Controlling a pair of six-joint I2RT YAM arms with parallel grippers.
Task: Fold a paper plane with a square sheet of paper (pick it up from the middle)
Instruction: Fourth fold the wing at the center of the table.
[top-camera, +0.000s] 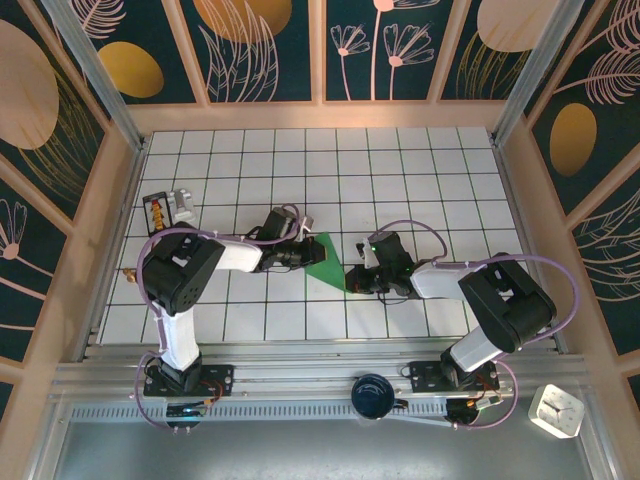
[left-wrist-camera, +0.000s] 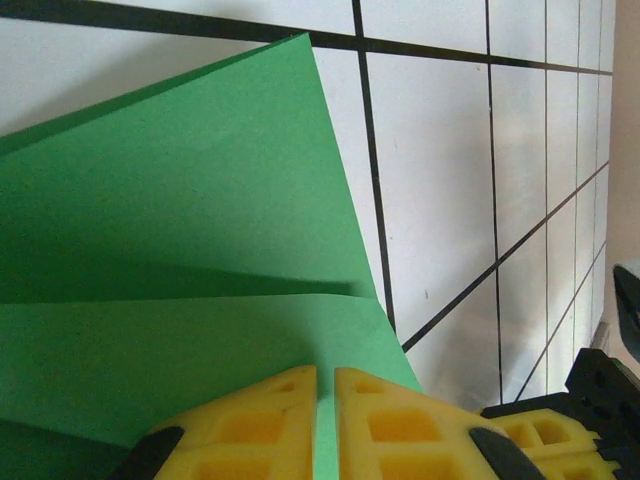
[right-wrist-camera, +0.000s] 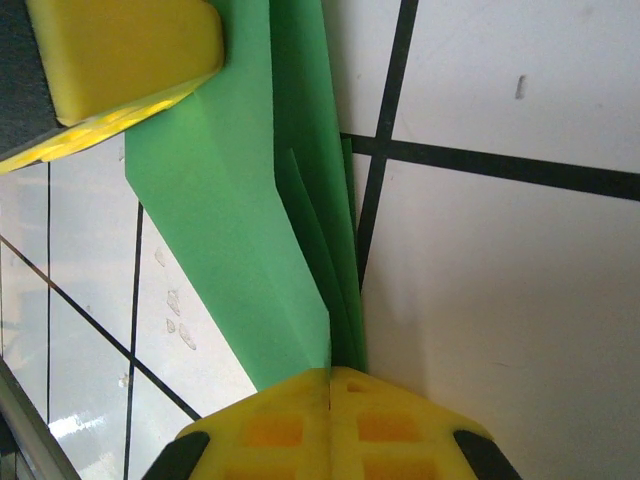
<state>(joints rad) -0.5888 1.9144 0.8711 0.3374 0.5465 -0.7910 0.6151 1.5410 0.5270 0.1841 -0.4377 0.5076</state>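
Note:
The square sheet of paper (top-camera: 326, 262) is green and folded into a pointed shape with layered flaps. It lies on the tiled table between both grippers. My left gripper (top-camera: 303, 252) is slightly open over its left side. In the left wrist view the yellow fingertips (left-wrist-camera: 280, 400) stand almost together, with a strip of the green sheet (left-wrist-camera: 180, 230) showing through the gap of the left gripper (left-wrist-camera: 326, 372). My right gripper (top-camera: 357, 275) holds the right end. The right wrist view has the right gripper (right-wrist-camera: 330, 372) shut on the stacked folds of the sheet (right-wrist-camera: 240, 220), and a left finger (right-wrist-camera: 120, 50) at top left.
A small black-and-white box (top-camera: 165, 208) lies at the table's left edge. A dark round bowl (top-camera: 372, 393) sits on the front rail and a white clock (top-camera: 556, 410) at the lower right. Wooden walls (top-camera: 320, 115) ring the tiled table (top-camera: 400, 170).

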